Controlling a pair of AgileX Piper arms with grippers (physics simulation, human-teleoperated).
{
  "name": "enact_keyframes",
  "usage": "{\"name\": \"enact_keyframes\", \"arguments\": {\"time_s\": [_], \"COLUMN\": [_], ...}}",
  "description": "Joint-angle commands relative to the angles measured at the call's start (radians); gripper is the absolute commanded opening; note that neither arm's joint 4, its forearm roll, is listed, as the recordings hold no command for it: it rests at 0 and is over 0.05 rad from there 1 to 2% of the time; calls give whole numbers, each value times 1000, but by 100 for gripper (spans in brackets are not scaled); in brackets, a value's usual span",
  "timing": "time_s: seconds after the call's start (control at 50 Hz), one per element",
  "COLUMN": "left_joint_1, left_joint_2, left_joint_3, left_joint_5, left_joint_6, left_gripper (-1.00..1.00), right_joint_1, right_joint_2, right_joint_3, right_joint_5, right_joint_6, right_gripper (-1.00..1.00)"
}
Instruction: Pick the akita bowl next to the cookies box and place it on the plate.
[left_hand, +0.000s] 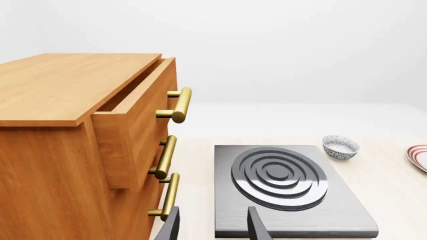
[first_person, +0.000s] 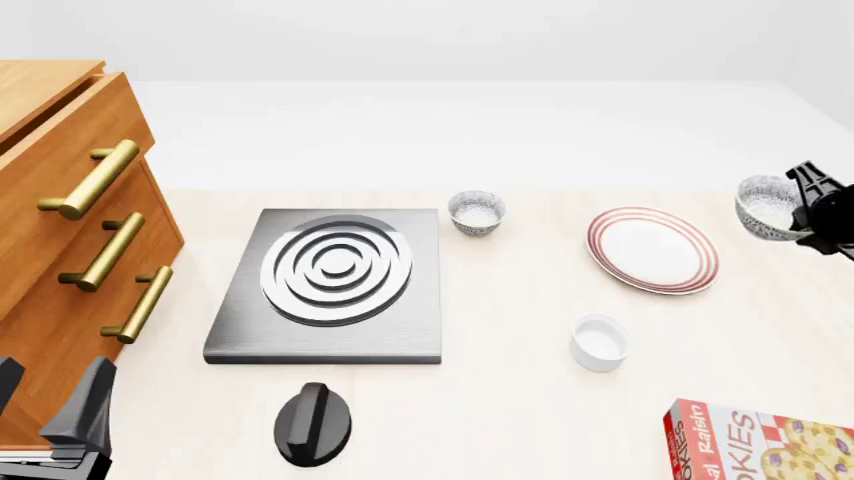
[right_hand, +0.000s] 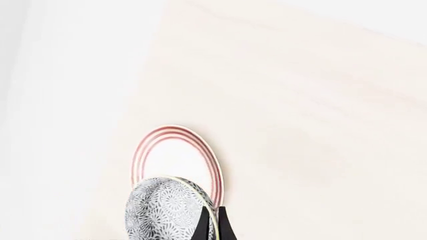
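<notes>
The akita bowl (first_person: 767, 206), speckled grey and white, hangs in the air at the right, lifted clear of the table. My right gripper (first_person: 805, 214) is shut on its rim. In the right wrist view the bowl (right_hand: 165, 214) is tilted on edge, with one dark finger (right_hand: 224, 231) against its rim, and the plate (right_hand: 175, 156) lies below and beyond it. The red-ringed plate (first_person: 651, 249) lies on the table left of the held bowl. The cookies box (first_person: 763, 442) lies at the near right corner. My left gripper (first_person: 47, 392) stands open at the near left, holding nothing.
A second speckled bowl (first_person: 477, 212) sits beside the grey stove slab (first_person: 267, 335). A white ramekin (first_person: 599, 341) stands in front of the plate. A black knob (first_person: 314, 424) lies near the front edge. The wooden drawer cabinet (first_person: 54, 270) fills the left side, its top drawer (left_hand: 133, 125) partly open.
</notes>
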Motion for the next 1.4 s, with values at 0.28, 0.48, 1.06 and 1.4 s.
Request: {"name": "enact_keyframes", "arguments": {"time_s": [0.28,0.48,1.06,1.4], "left_joint_1": [0,0,0,0], "left_joint_2": [0,0,0,0], "left_joint_3": [0,0,0,0], "left_joint_5": [0,0,0,0], "left_joint_6": [0,0,0,0], "left_gripper": [100,100,100,100], "right_joint_1": [56,81,162,173], "right_joint_2": [112,197,306,345], "right_joint_3": [-126,-230,-275,-259], "right_joint_5": [-12,27,-6,-31], "right_joint_6": [18,1,2,-9], "right_gripper": [-100,-100,-100,-100]}}
